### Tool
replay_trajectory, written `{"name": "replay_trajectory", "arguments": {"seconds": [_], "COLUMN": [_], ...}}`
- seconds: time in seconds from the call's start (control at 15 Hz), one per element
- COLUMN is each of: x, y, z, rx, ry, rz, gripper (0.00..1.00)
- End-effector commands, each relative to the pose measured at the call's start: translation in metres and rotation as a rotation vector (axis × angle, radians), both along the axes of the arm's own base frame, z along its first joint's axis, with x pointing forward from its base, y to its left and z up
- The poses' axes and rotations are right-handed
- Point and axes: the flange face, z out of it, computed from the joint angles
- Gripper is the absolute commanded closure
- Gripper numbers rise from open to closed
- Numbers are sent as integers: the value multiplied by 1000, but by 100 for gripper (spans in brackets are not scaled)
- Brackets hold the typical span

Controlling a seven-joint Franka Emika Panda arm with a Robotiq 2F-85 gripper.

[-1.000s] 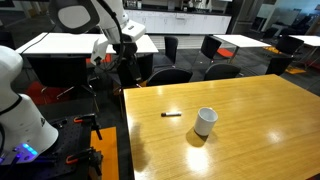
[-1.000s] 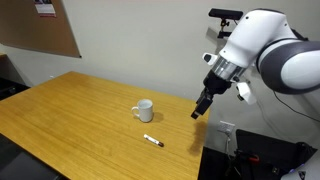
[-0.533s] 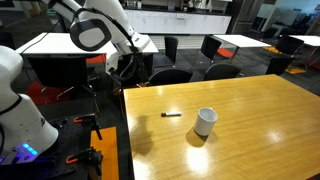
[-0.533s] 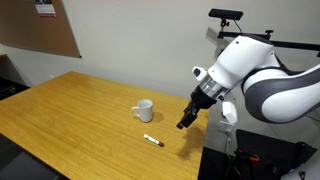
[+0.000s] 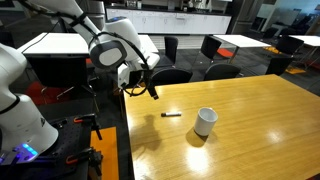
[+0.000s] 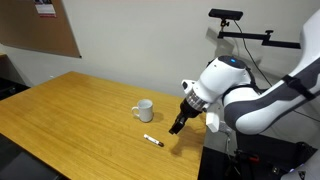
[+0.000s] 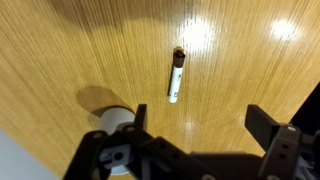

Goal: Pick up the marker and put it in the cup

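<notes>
The marker [image 7: 176,77] lies flat on the table [image 5: 260,100], apart from the cup [image 5: 205,121]. The gripper [image 7: 197,122] hovers near it, jaws wide apart, holding nothing. In the wrist view its body hides most of the cup; in both exterior views the jaws are too small to read

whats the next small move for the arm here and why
Probably ease the open gripper forward and down over the thin stick-shaped marker. In the wrist view it lies flat on the wooden table ahead of the spread fingers, not between them. In an exterior view the gripper hangs above the table beside it. The small white cup stands apart.
</notes>
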Motion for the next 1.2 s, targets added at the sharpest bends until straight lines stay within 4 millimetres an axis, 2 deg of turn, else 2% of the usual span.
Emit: {"name": "replay_trajectory", "arguments": {"seconds": [0.0,0.27,0.53,1.13], "x": [31,62,86,110], "y": [-12,-18,-11,20], "z": [-16,-32,-54,-117], "rx": [-3,-25,-33,-25], "ry": [-13,6,26,100], "rz": [-35,-62,-94,-164], "gripper": [0,0,0,0]}}
